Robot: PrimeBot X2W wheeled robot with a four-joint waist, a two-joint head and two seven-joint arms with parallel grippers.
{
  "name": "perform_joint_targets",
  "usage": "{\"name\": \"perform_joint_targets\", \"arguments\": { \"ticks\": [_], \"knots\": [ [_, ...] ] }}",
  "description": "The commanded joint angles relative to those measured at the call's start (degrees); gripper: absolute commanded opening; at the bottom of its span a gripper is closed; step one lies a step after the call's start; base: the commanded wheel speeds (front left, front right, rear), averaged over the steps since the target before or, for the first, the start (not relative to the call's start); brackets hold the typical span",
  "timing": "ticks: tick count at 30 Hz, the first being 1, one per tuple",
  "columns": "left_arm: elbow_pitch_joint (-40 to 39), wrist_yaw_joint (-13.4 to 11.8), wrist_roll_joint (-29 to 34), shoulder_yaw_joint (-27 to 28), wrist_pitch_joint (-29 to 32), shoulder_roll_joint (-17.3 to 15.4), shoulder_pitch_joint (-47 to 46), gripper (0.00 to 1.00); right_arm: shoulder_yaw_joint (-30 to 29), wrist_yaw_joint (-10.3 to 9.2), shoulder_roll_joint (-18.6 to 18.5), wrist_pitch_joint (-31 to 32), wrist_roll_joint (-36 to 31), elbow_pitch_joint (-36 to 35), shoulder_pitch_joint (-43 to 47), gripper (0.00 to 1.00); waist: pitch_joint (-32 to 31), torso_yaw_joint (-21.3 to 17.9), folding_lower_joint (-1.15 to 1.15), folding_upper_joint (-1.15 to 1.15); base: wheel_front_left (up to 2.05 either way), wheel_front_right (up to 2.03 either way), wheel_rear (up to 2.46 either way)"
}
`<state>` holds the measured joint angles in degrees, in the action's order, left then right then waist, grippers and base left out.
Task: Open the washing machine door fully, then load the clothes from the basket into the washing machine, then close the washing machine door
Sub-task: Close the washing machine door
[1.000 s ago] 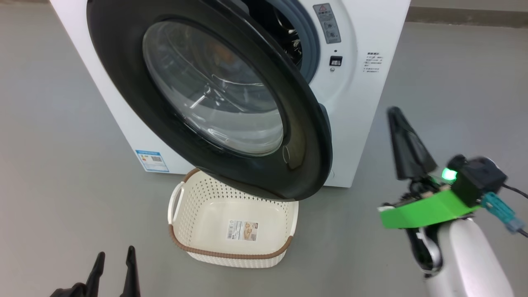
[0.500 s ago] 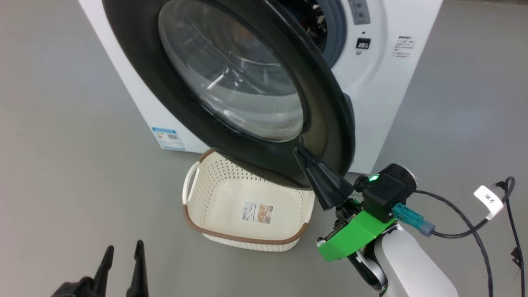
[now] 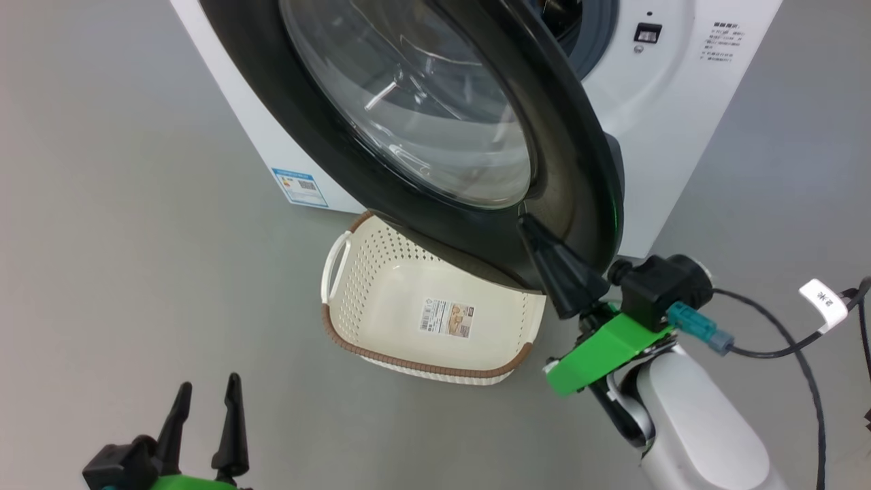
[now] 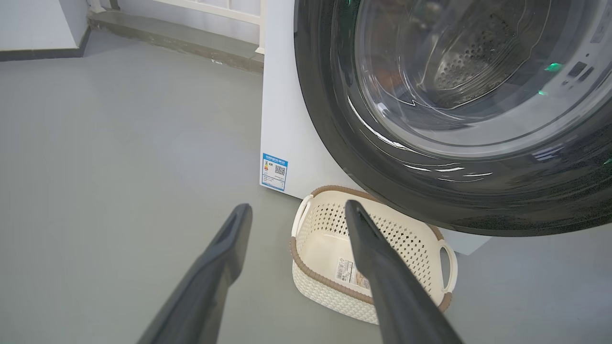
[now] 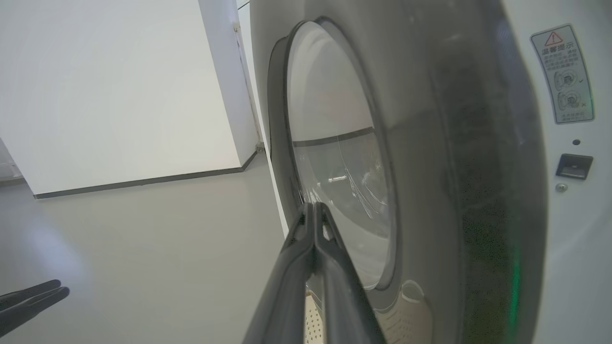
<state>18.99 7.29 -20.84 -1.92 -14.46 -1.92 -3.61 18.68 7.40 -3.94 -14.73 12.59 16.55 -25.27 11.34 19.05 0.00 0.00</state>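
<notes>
Right gripper (image 3: 529,226) clenched, tips at lower black rim of the open washing machine door (image 3: 422,109). Left gripper (image 3: 207,391) released, above floor (image 3: 136,238). Basket (image 3: 381,272) sits beneath door.

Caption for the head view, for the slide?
Shut right gripper at the lower rim of the half-open washing machine door, basket beneath it, left gripper open at lower left.

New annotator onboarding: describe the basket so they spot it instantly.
Find the big white washing machine; its round black-rimmed door hangs open. On the grey floor below that door sits the basket. It is the cream perforated tub with a brown woven-look rim and a sticker inside.
</notes>
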Motion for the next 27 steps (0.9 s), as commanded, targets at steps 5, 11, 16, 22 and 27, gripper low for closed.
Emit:
{"name": "perform_joint_targets", "arguments": {
  "ticks": [5,11,16,22,27],
  "knots": [
    [-1.4,-0.2,-0.6,2.0,-0.5,-1.0,-2.6,1.0,-0.4,0.09,0.9,-0.3,-1.3,-1.3,-2.4,0.0,1.7,-0.4,0.0,0.0,0.0,0.0,0.0],
    [-1.3,-0.1,-0.9,0.2,-0.5,-1.0,-4.0,1.0,-2.5,0.09,1.0,-0.3,-1.7,-1.6,-3.7,0.0,3.6,-0.7,0.0,0.0,0.0,0.0,0.0],
    [-2.0,0.0,-1.5,-0.6,-0.5,-1.0,-5.5,1.0,-2.7,0.09,1.0,-0.3,-1.8,-2.2,-5.1,0.0,5.3,-1.3,0.0,0.0,0.0,0.0,0.0],
    [-2.8,0.0,-1.8,-0.1,-0.5,-1.0,-6.0,1.0,-2.9,0.09,1.0,-0.3,-1.8,-2.7,-6.6,0.0,6.8,-2.4,0.0,0.0,0.0,0.0,0.0],
    [-3.5,0.1,-2.3,-0.3,-0.5,-1.0,-6.7,1.0,-3.4,0.09,1.0,-0.3,-2.1,-3.1,-8.5,0.0,9.0,-3.1,0.0,0.0,0.0,0.0,0.0]
  ]
}}
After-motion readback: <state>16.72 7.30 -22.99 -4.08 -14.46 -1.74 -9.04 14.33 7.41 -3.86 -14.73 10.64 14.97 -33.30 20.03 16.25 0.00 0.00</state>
